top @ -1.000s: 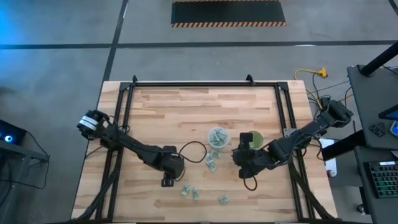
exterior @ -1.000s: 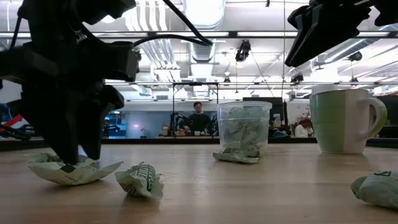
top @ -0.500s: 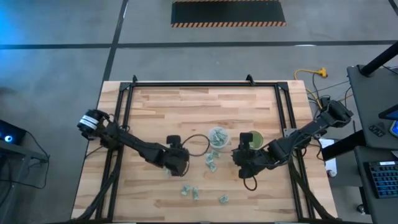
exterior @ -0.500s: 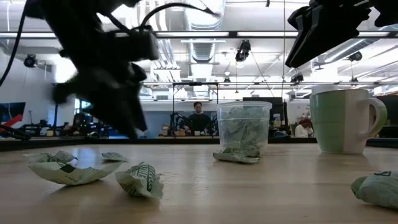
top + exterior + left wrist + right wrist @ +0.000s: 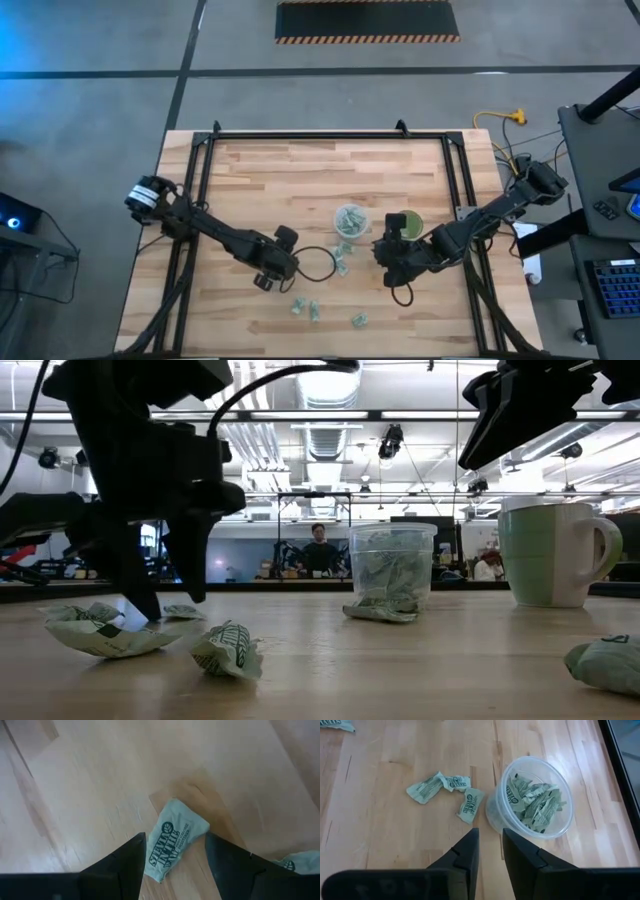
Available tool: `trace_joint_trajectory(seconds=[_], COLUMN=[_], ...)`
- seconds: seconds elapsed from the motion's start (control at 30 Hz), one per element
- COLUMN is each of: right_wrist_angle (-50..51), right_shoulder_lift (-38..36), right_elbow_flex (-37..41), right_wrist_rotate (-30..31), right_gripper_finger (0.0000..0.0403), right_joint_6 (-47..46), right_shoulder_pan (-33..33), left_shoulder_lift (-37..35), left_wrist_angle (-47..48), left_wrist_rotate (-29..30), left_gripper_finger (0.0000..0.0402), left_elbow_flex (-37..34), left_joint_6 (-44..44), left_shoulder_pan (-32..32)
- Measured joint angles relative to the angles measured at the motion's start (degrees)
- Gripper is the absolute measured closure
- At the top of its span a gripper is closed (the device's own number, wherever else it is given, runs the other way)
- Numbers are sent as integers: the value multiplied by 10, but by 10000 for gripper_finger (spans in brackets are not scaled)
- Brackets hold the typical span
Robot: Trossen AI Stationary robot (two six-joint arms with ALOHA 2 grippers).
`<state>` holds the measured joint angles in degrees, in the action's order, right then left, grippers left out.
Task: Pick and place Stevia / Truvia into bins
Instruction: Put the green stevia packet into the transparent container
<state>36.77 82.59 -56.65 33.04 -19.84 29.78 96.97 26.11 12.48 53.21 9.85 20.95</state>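
Note:
A pale green Stevia sachet lies flat on the wood. My left gripper is open above it with one finger on each side, touching nothing; in the high view it hovers left of the cups. Other sachets lie loose on the table. The clear cup holds several sachets. The green cup stands to its right. My right gripper waits near the cups, open by a narrow gap.
Crumpled sachets lie close to the left gripper in the low view, and another lies far right. One sachet leans against the clear cup's base. Bare wood stretches toward the table's far edge.
My left gripper rose from the sachets and swung toward the far edge and the clear cup, turning about its wrist. It then came back down toward the near left and now hovers over a sachet.

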Motion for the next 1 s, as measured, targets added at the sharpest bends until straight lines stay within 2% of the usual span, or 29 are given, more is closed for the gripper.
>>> trace_joint_trajectory(seconds=[0.23, 0.43, 0.7, 1.0], right_wrist_angle=[-15, -15, -15, -15], right_shoulder_lift=[0, 0, 0, 0], right_elbow_flex=[6, 7, 8, 8], right_wrist_rotate=[0, 0, 0, 0], right_gripper_finger=[335, 332, 330, 330], right_joint_6=[2, 3, 3, 5], right_shoulder_pan=[0, 0, 0, 0], left_shoulder_lift=[10, 11, 12, 15], left_wrist_angle=[-1, 0, 1, -5], left_wrist_rotate=[-50, -109, -110, -79], left_gripper_finger=[217, 245, 281, 326], left_elbow_flex=[0, 0, 4, 31], left_joint_6=[-22, -51, -50, -50], left_shoulder_pan=[-31, -60, -62, -65])
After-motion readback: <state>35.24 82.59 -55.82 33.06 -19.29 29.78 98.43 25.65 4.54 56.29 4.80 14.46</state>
